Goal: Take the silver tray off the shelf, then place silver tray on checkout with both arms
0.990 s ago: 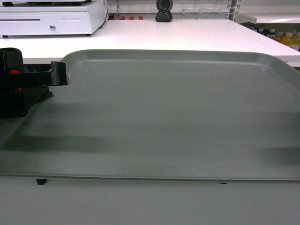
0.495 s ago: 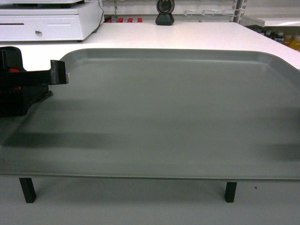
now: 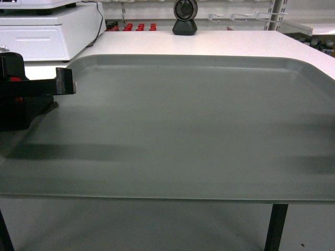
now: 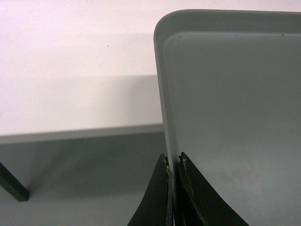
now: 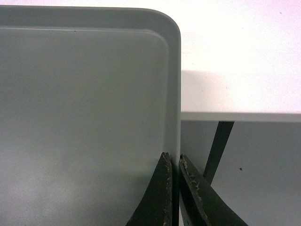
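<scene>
Silver tray (image 3: 188,125): held level above the checkout (image 3: 220,42), near the barcode scanner (image 3: 184,16). Left gripper (image 4: 173,162) and right gripper (image 5: 173,160): jaws pinched on opposite side rims.

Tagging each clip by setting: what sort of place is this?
Most likely a shop checkout, perhaps a mock one: a white cash drawer and a black barcode scanner sit on the white counter, with stocked shelving behind.
</scene>
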